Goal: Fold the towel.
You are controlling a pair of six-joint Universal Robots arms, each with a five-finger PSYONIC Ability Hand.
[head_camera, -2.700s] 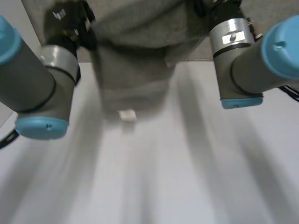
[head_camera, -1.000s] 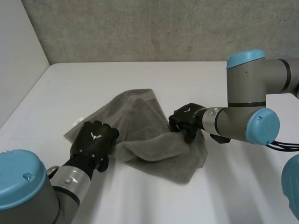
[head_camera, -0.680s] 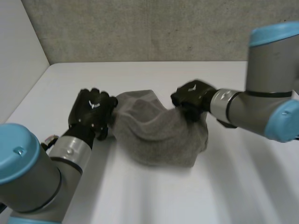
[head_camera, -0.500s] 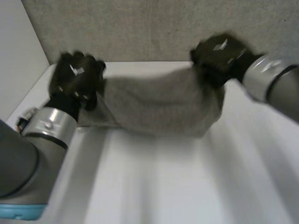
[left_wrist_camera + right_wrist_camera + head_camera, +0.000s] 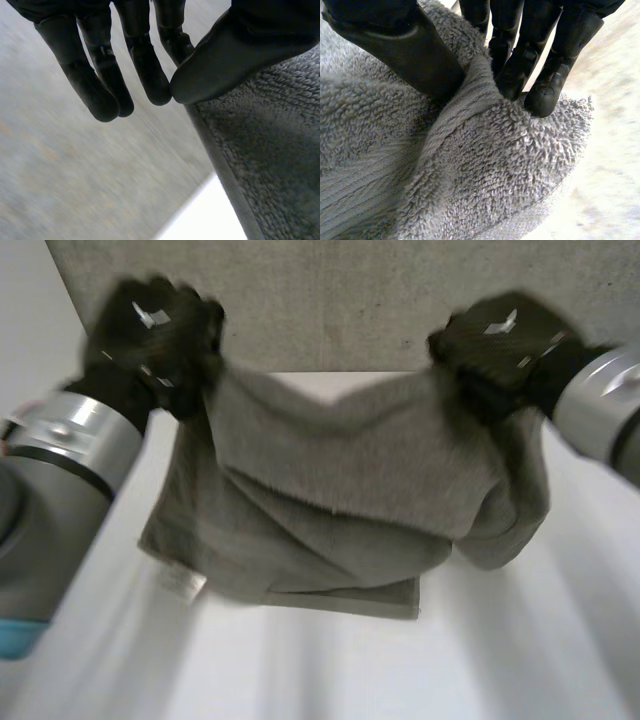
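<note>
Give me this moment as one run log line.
task: fold towel | left hand: pinching towel's upper corner | right hand: pinching other upper corner | towel: hanging spread between hands over table

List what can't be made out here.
Head view: left robot hand and right robot hand motion-blurred; finger placement unreadable.
Head view: towel tag blurred, text illegible.
Left wrist view: towel edge hidden under the thumb.
Right wrist view: towel corner buried in bunched folds.
</note>
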